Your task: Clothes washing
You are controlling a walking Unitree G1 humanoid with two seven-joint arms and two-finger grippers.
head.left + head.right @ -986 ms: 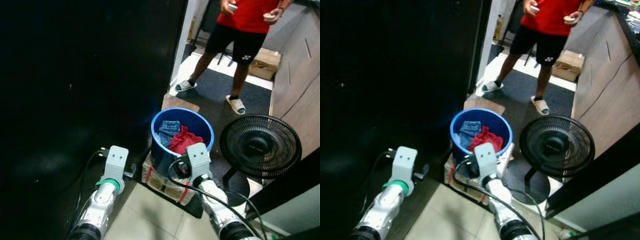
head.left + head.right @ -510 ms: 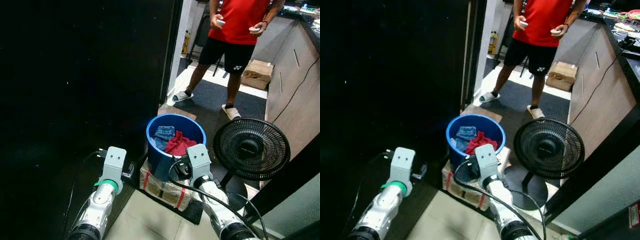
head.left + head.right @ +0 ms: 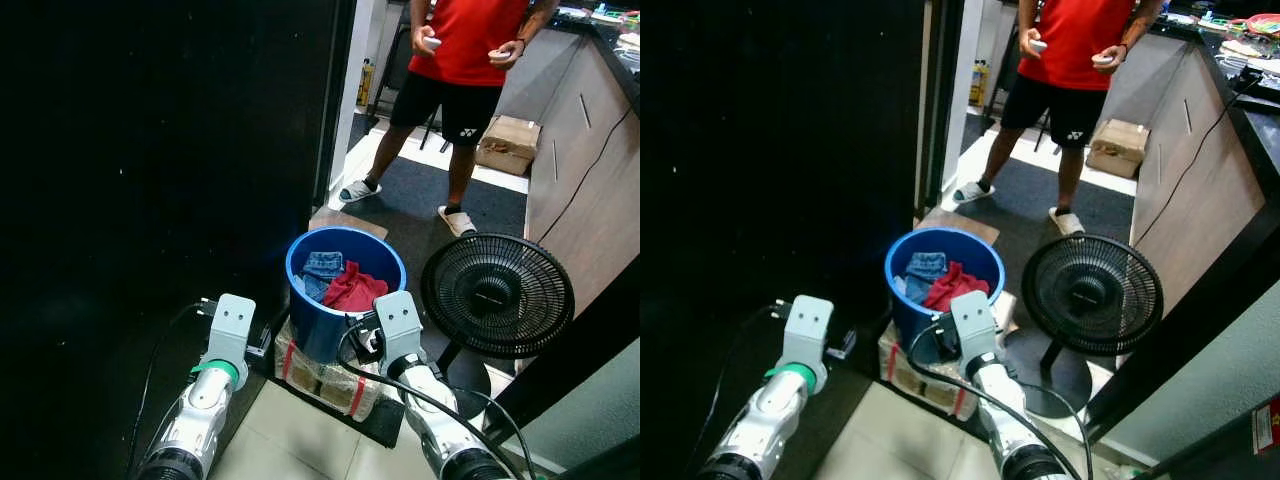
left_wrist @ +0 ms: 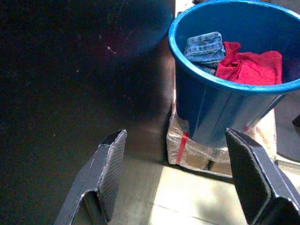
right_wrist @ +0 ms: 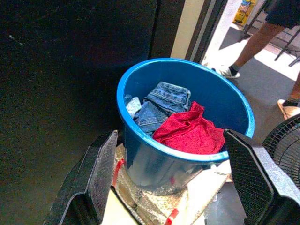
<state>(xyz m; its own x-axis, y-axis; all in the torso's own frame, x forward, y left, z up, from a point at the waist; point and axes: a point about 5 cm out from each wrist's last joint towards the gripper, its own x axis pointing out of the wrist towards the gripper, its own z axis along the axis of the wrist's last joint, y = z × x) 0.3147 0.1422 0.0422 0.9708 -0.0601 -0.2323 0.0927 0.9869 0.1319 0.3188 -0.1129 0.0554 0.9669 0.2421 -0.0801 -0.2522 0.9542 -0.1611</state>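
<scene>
A blue bucket (image 3: 312, 325) stands on a wrapped box (image 3: 322, 372) on the floor, just ahead of both arms. Inside it lie a red garment (image 5: 190, 133) and folded blue jeans (image 5: 161, 101). My left gripper (image 4: 174, 135) is open, low and to the left of the bucket, with nothing between its fingers. My right gripper (image 5: 171, 136) is open too and points at the bucket's near wall (image 5: 150, 161), a short way off. Both silver arms, left (image 3: 212, 385) and right (image 3: 420, 405), reach forward in the eye views.
A tall black panel (image 3: 150, 150) fills the left side. A black floor fan (image 3: 497, 296) stands right of the bucket. Beyond it a person (image 3: 460, 60) in a red shirt stands in the doorway, near a cardboard box (image 3: 505, 145). A wooden counter (image 3: 590, 150) runs along the right.
The whole picture has shifted as the head camera moved, showing more of the room beyond. Both arms keep the same pose before the bucket. The person has shifted stance slightly.
</scene>
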